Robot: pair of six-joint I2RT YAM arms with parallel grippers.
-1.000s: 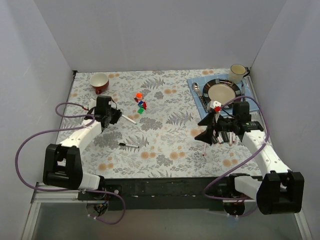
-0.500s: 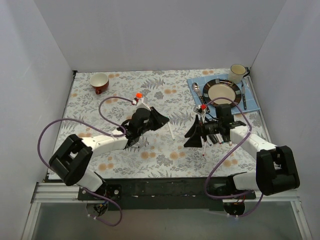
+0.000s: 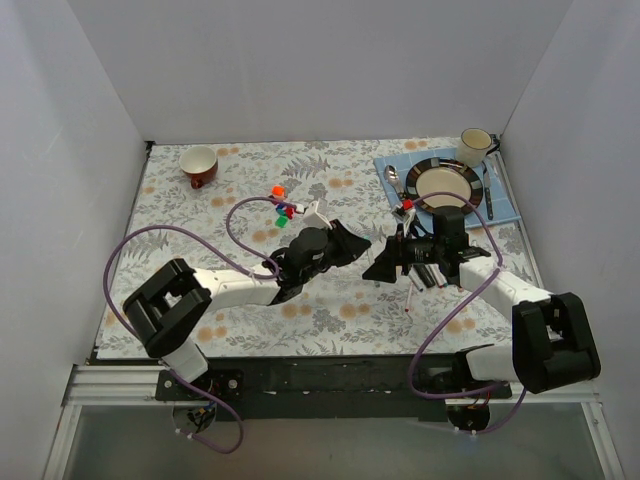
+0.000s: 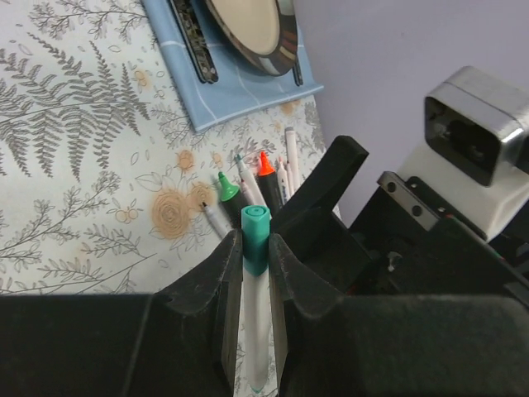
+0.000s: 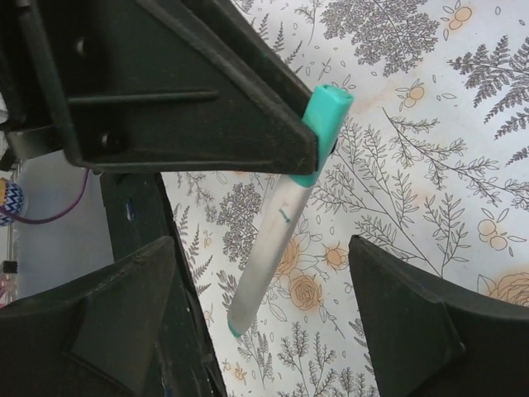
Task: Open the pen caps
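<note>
My left gripper (image 4: 254,252) is shut on a white-barrelled pen (image 4: 253,331), its jaws pinching the teal pen cap (image 4: 255,230), which sits on the pen. In the right wrist view the same pen (image 5: 271,240) and cap (image 5: 324,120) hang from the left gripper's finger (image 5: 173,91), the barrel's tail lying between the wide-apart fingers of my open right gripper (image 5: 264,318). From above, the two grippers (image 3: 352,243) (image 3: 385,262) meet nose to nose at mid-table. Loose blocks, orange (image 3: 277,190), blue (image 3: 288,210) and green (image 3: 281,222), lie behind the left arm.
More pens (image 3: 440,275) lie under the right arm, green-tipped (image 4: 226,187) and orange-tipped (image 4: 265,164) among them. A plate (image 3: 470,186) with cutlery on a blue mat (image 3: 502,208) and a cream mug (image 3: 475,146) stand back right. A red mug (image 3: 199,165) stands back left.
The left arm swung from the table's left side to the middle, carrying the teal-capped pen. The right gripper moved left to meet it and stands open around the barrel.
</note>
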